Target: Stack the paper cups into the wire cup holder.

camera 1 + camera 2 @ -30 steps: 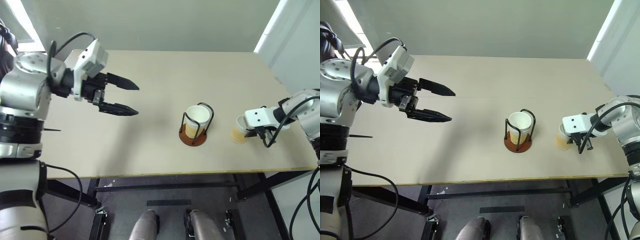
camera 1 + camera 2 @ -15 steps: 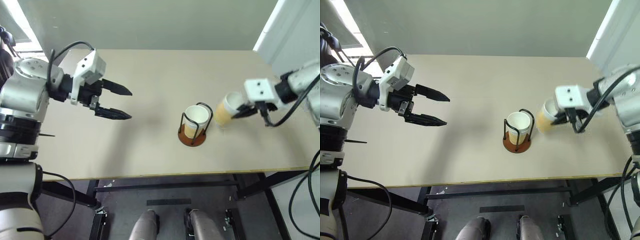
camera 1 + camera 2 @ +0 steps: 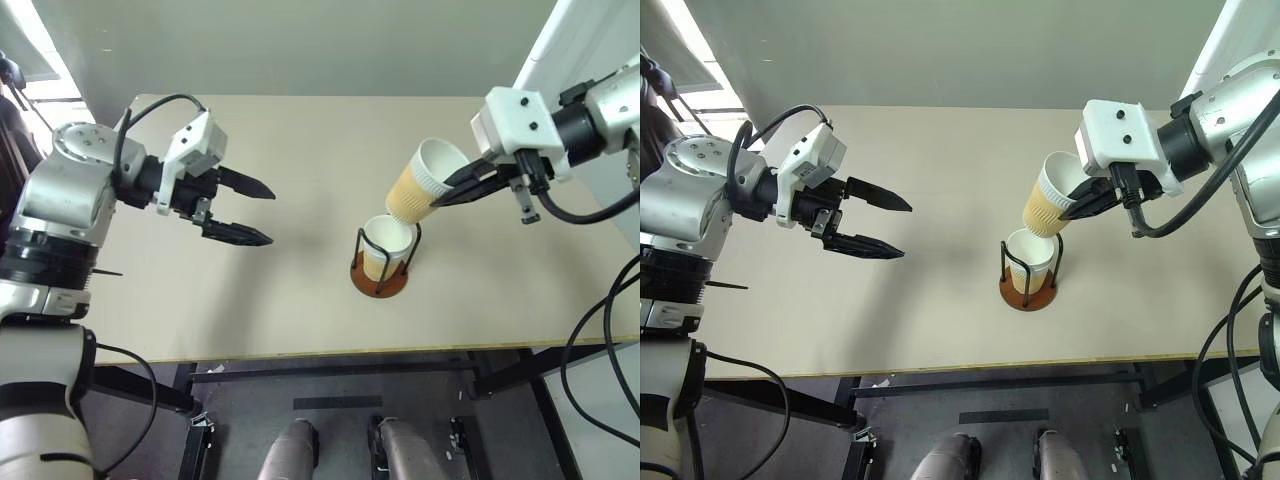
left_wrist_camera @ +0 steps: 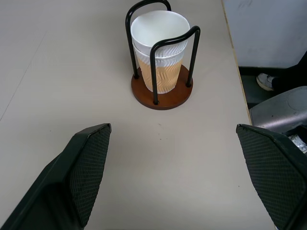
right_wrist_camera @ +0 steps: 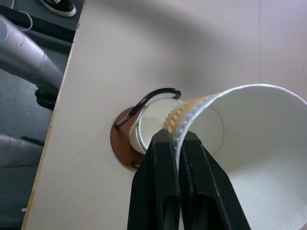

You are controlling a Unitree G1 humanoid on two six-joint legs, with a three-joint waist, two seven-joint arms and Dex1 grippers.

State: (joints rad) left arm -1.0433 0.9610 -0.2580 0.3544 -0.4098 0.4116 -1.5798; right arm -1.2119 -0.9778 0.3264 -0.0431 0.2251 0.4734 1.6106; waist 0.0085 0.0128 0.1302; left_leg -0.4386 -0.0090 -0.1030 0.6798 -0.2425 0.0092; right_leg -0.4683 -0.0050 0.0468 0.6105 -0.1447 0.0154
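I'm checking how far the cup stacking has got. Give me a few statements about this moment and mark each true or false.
1. The right hand pinches a paper cup by its rim. True.
2. That cup already sits on the table. False: it is held tilted in the air, above the wire cup holder.
3. The holder is empty. False: a stack of cups stands in it, two rims showing.
4. The left hand is open and holds nothing. True.
5. The holder lies tipped on its side. False: it stands upright on the table.
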